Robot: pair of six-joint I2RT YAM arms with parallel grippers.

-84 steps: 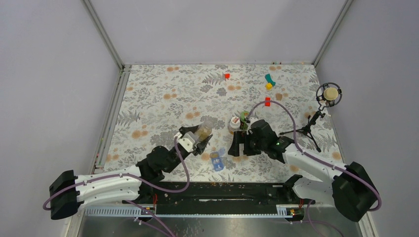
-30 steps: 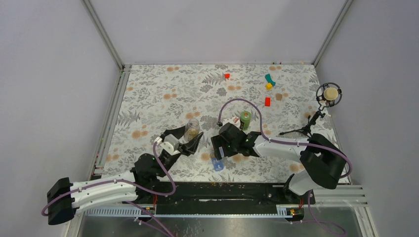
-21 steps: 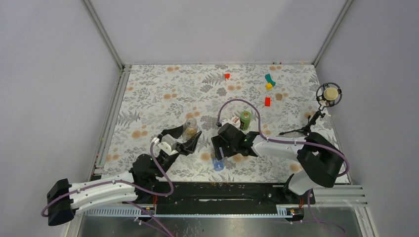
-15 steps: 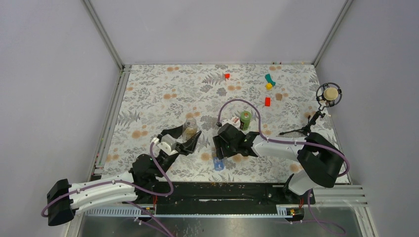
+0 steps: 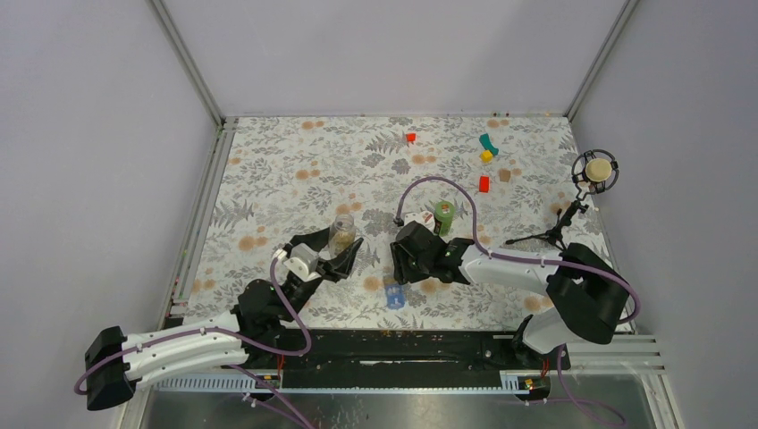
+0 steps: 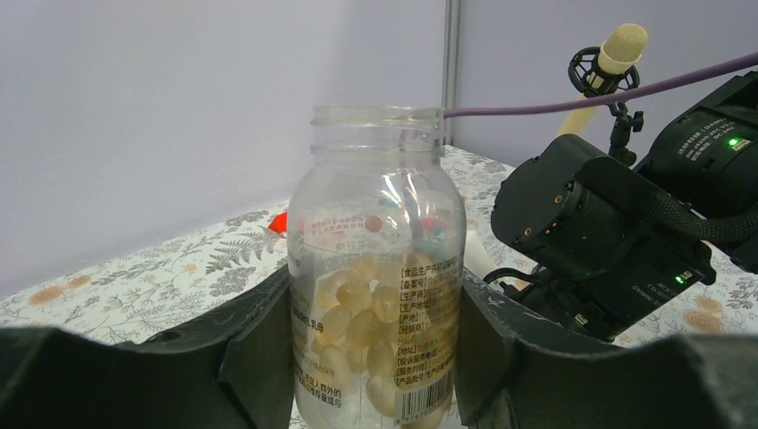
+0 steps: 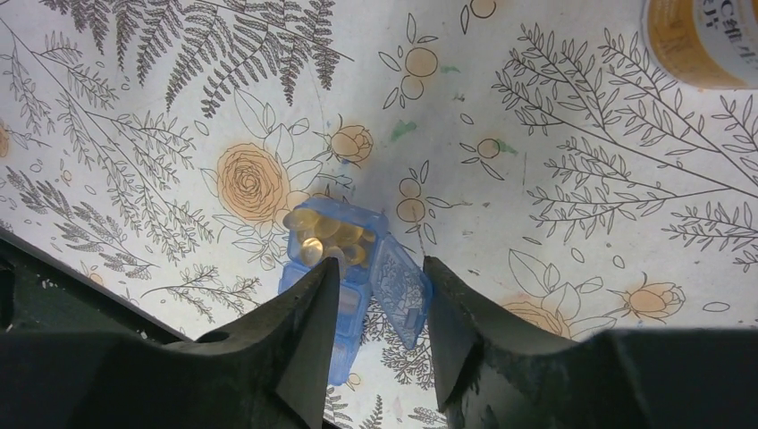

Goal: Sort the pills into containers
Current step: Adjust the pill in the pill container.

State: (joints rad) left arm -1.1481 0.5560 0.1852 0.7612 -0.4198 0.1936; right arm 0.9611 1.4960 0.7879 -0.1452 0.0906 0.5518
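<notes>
The left fingers (image 6: 255,357) are clamped on either side of a clear bottle (image 6: 375,295), holding it upright and uncapped, with pale pills heaped in its lower half. A few seconds ago this bottle was a little nearer the blue pill box; it now stands straight and has been drawn back slightly, well apart from the box, so the pouring looks finished for the moment.

The bigger change is on the right. That arm was already beside the green bottle (image 5: 444,214) and has moved only a little, lower over the pill box (image 7: 353,304), which lies on the counter (image 7: 554,179) directly between the right fingers (image 7: 308,331). Those fingers were spread wide a second ago and have drawn in to a narrow gap. One finger now is over the box's compartments and the other at the edge of its raised lid (image 7: 400,290). Whether they are pressing yet, I cannot tell. Just beyond the fingertips, the open compartment holds a small heap of pills (image 7: 326,237).

My judgement is that one compartment is filled and the right fingers are about to shut its lid or steady the box.
</notes>
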